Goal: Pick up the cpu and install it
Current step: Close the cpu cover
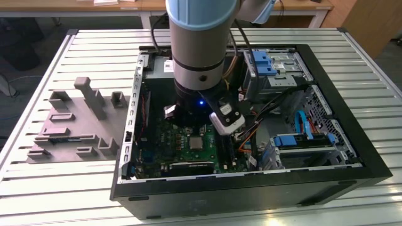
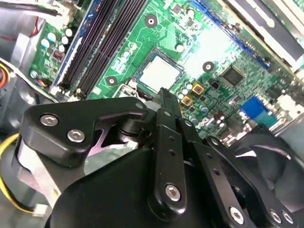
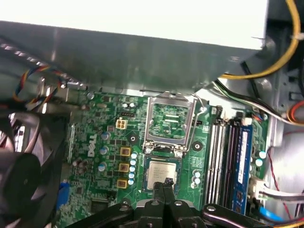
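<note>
The claw (image 3: 166,182) was seen in both wrist views with its fingers drawn together to a point and nothing held, poised just above the cpu (image 3: 161,173). The cpu was found lying flat in the socket on the green motherboard (image 2: 223,52). Just beyond the cpu the socket's metal retention frame (image 3: 170,121) was recorded as hinged open, so placement was judged done and clamping left. Outside the computer case (image 1: 351,141), a grey moulded tray (image 1: 69,127) was noted on the worktop (image 1: 94,44).

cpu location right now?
The cpu sits in the motherboard socket, below the open socket frame in the first wrist view, with the gripper fingertips right at it.
</note>
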Available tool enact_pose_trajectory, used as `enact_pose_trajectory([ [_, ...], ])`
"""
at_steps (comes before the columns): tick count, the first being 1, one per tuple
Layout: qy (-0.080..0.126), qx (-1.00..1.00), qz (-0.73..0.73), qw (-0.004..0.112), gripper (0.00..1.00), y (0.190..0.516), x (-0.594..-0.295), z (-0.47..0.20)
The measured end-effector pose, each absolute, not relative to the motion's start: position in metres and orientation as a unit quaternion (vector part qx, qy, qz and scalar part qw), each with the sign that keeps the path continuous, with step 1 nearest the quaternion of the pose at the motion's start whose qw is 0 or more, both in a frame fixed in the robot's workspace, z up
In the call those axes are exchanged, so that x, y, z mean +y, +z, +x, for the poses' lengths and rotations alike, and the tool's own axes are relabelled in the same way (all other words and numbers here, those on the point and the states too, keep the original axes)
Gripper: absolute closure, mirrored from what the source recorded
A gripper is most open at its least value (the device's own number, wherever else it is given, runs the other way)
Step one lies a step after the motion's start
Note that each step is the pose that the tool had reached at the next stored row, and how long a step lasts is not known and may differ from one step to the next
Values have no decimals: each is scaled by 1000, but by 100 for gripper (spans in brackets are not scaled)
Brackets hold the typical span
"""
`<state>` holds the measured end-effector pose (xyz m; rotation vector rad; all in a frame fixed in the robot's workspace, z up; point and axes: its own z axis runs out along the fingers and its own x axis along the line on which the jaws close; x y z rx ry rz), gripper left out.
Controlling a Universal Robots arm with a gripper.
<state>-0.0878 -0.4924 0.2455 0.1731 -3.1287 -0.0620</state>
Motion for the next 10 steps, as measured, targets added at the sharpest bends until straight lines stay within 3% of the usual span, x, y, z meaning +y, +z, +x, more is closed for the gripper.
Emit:
enact_pose_trajectory([
  [10,-20,-996,90,4,89,244,-492,-84],
])
